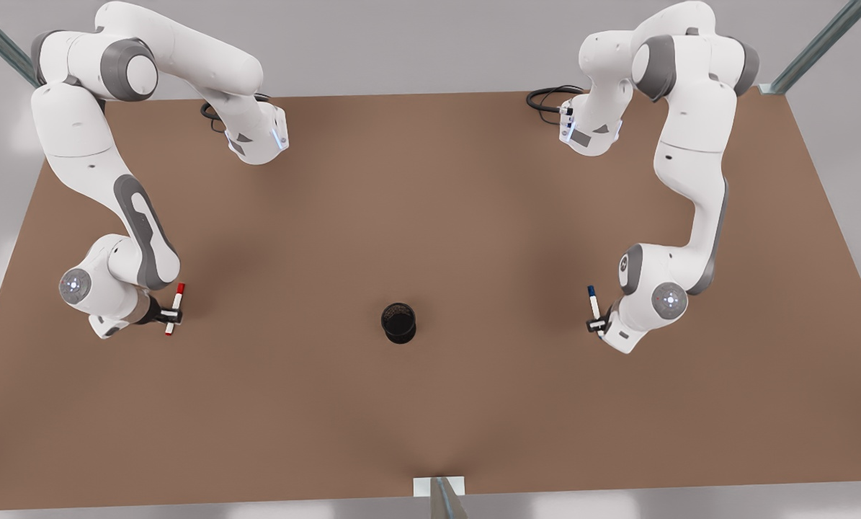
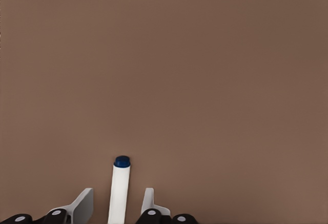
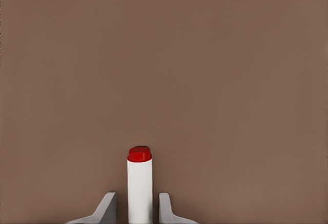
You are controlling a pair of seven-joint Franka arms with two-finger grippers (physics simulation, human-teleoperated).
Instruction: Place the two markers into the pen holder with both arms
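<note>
The black pen holder (image 1: 398,322) stands upright near the table's middle, toward the front edge. My right gripper (image 1: 171,315) is on the front view's left, open around the red-capped marker (image 1: 179,292) at its white middle. In the right wrist view that marker (image 3: 139,178) sticks out between the fingers (image 3: 107,208). On the front view's right, my left gripper (image 1: 597,324) is open around the blue-capped marker (image 1: 593,299). The left wrist view has the blue-tipped marker (image 2: 120,188) running out from between its fingers (image 2: 84,206). Each gripper is well to one side of the holder.
The brown table (image 1: 430,216) stretches wide around the holder. Both arm bases and their black cables (image 1: 545,97) sit along the far edge. A small metal bracket (image 1: 439,486) is at the middle of the near edge.
</note>
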